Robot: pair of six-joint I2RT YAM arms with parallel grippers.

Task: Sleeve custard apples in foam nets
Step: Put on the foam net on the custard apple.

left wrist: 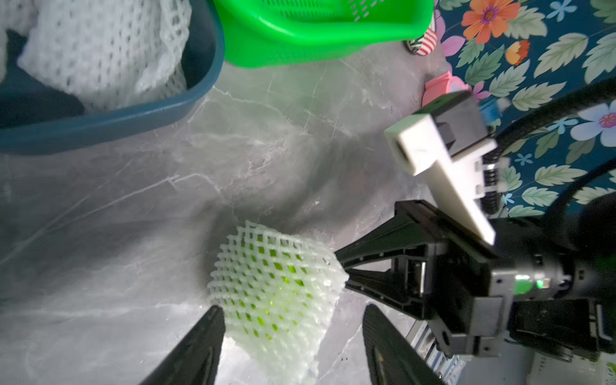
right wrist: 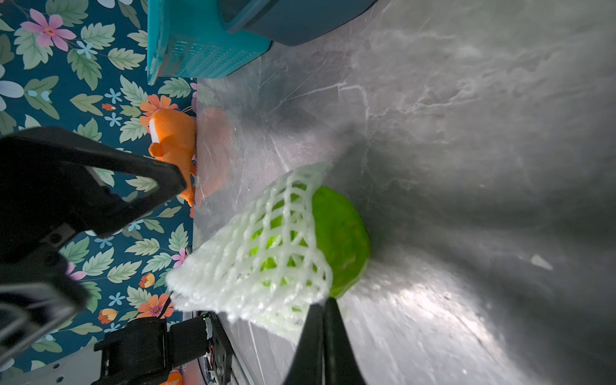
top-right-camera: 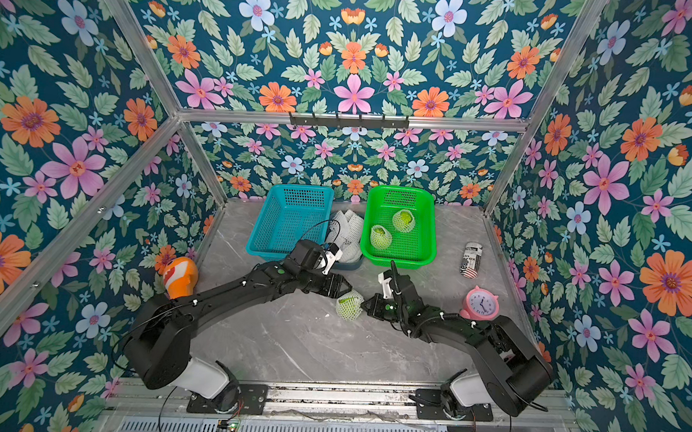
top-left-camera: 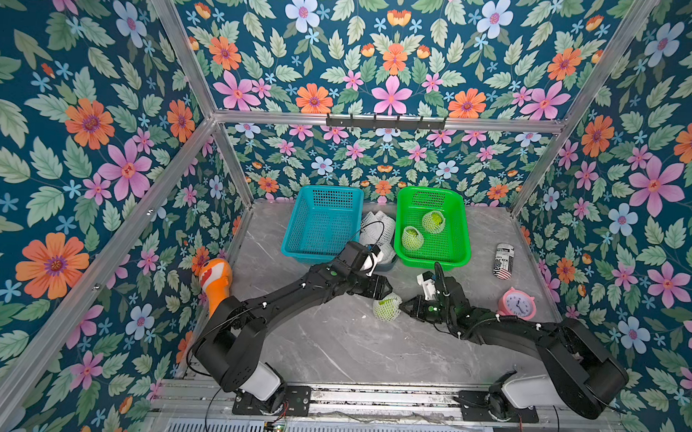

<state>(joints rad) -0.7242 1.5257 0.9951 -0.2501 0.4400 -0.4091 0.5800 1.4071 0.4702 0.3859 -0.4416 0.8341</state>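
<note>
The grey marbled counter (top-left-camera: 332, 343) is carrying everything. At its back the blue basket (top-left-camera: 300, 223) is sitting empty and the green basket (top-left-camera: 434, 263) is holding two custard apples (top-left-camera: 412, 238) that are already wearing their sleeves. Between the baskets a heap of spare foam nets (top-left-camera: 377, 226) is lying in a dark tray.

In front of them the third custard apple (right wrist: 340, 233) is resting on the open counter between the two arms. Its foam net (right wrist: 266, 260) is covering only part of it, and the wrist view is showing bare green skin poking out of one end.

The left end effector (left wrist: 293, 310) is hanging spread, one finger on each side of the netted fruit and seemingly not pressing it. The right end effector (right wrist: 325, 303) is pressed together and looks to be pinching the net's edge.

With nothing clamping the round fruit, I'm thinking a tug on the net could roll it across the counter or peel the sleeve back off. If the left fingers close carelessly they could catch the mesh holes and bunch the foam. The two end effectors are also working very near each other, so a small misjudged move could knock them together.
</note>
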